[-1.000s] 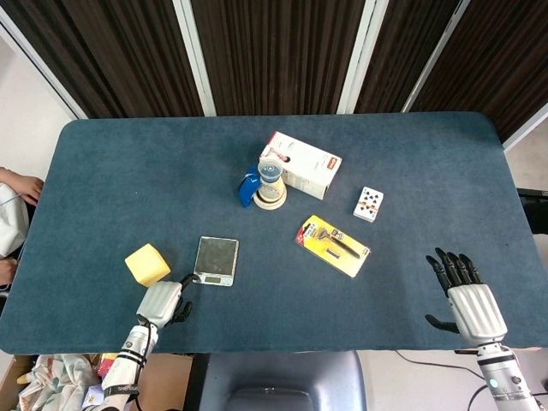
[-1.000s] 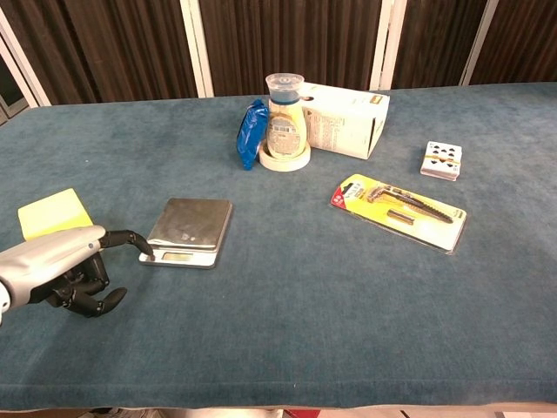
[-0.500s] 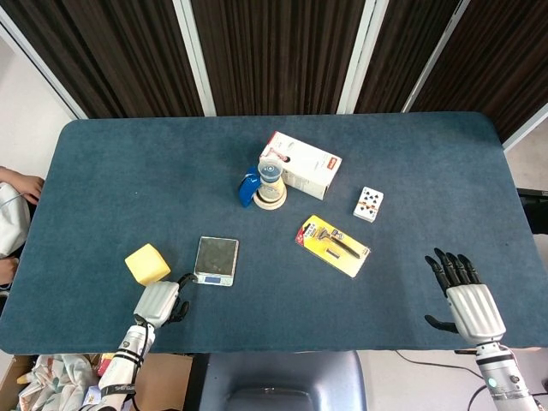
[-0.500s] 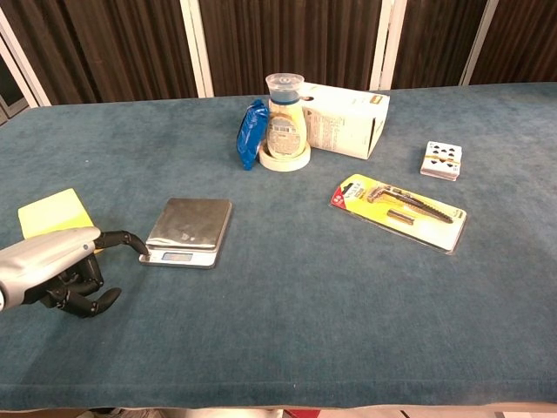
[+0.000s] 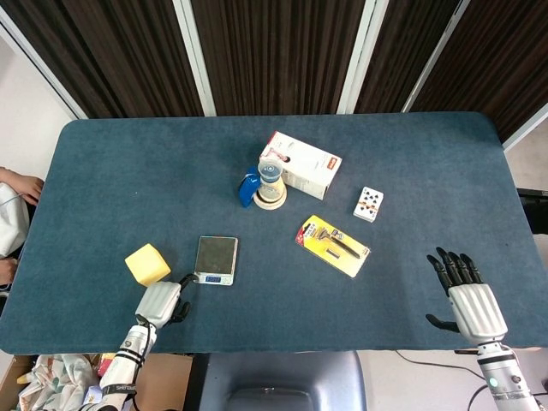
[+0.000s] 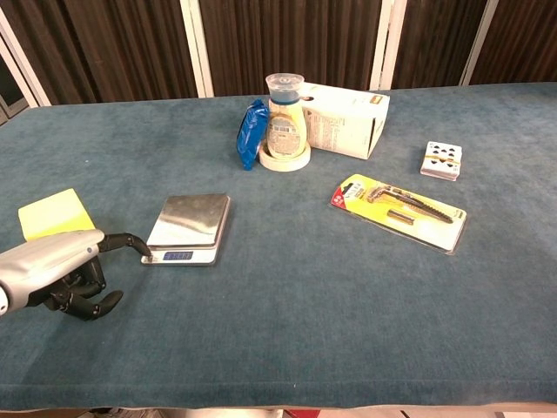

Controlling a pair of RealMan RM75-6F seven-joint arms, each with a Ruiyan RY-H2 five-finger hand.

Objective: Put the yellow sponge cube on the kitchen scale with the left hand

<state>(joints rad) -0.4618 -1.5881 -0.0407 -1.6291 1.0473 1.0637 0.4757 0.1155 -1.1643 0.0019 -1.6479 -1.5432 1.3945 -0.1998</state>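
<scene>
The yellow sponge cube (image 5: 147, 264) (image 6: 52, 213) sits on the blue table near the front left, apart from the scale. The small steel kitchen scale (image 5: 216, 259) (image 6: 187, 228) lies to its right, its display glowing blue. My left hand (image 5: 160, 303) (image 6: 52, 266) is low at the front edge, just in front of the cube. One finger reaches out to the scale's front left corner and the others are curled in, holding nothing. My right hand (image 5: 467, 300) is held above the front right edge with fingers spread and empty; only the head view shows it.
At the back middle stand a white box (image 5: 301, 164) (image 6: 344, 117), a jar on a tape roll (image 5: 271, 180) (image 6: 285, 122) and a blue packet (image 5: 248, 188) (image 6: 252, 133). A yellow blister pack (image 5: 333, 246) (image 6: 398, 211) and a deck of cards (image 5: 368, 204) (image 6: 441, 160) lie to the right.
The scale's display has lit up blue and the scale has shifted slightly. My left hand has drawn back a little toward the front edge. The right hand is still.
</scene>
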